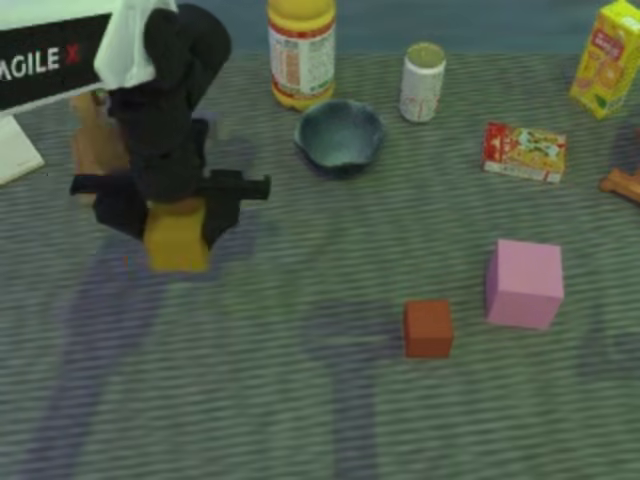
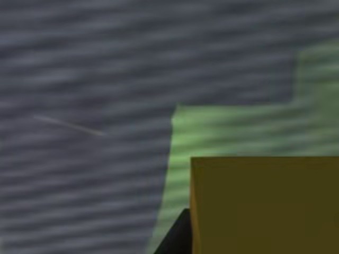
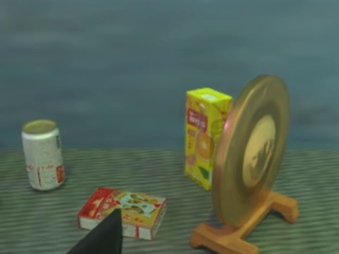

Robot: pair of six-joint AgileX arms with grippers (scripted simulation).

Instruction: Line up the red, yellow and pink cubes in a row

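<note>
My left gripper [image 1: 178,222] is at the table's left, shut on the mustard-yellow cube [image 1: 178,240]. In the left wrist view the yellow cube [image 2: 265,206] fills the lower corner, with one dark finger [image 2: 177,239] pressed against its side. The small orange-red cube [image 1: 428,328] rests on the mat right of centre. The larger light pink cube [image 1: 524,284] sits just right of it, a small gap between them. My right arm is outside the top view; its wrist view shows only one dark fingertip [image 3: 108,235].
Along the back stand an orange juice bottle [image 1: 301,50], a can [image 1: 422,82] and a yellow juice carton [image 1: 606,58]. A dark bowl [image 1: 340,136] and a flat red printed box [image 1: 524,152] lie nearer. A golden disc on a wooden stand [image 3: 254,153] is at the right edge.
</note>
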